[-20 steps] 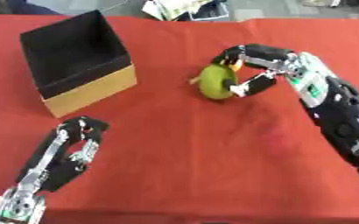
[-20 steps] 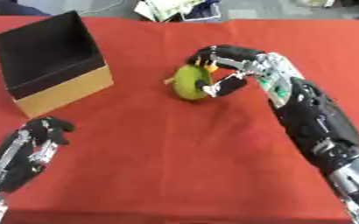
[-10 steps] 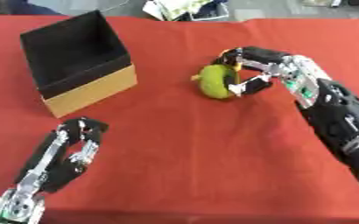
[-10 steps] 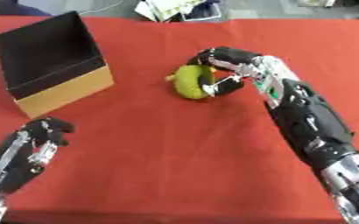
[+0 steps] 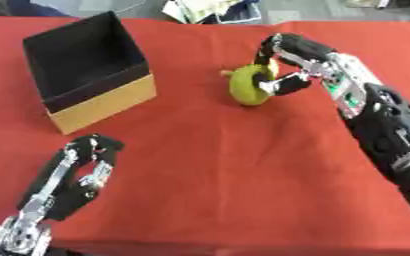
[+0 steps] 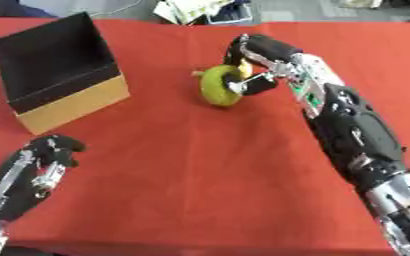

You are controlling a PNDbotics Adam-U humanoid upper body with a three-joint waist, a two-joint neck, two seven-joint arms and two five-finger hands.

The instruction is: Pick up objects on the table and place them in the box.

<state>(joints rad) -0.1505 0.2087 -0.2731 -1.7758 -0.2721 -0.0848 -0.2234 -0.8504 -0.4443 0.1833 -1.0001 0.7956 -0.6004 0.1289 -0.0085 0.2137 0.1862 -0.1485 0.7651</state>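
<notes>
A yellow-green rounded object (image 5: pixel 246 87) with a small stem lies on the red table near the middle back. My right hand (image 5: pixel 292 62) reaches in from the right and its fingers and thumb are curled round the object's right side. The open box (image 5: pixel 88 70), black inside with tan cardboard sides, stands at the back left. My left hand (image 5: pixel 84 162) rests at the lower left, fingers relaxed and holding nothing.
The red cloth (image 5: pixel 217 170) covers the whole table. Papers and clutter (image 5: pixel 210 10) lie beyond the far edge. A wide bare stretch of cloth lies between the box and the green object.
My right hand has closed further round the green object and shifted slightly away from me with it. The left hand has stayed put.
</notes>
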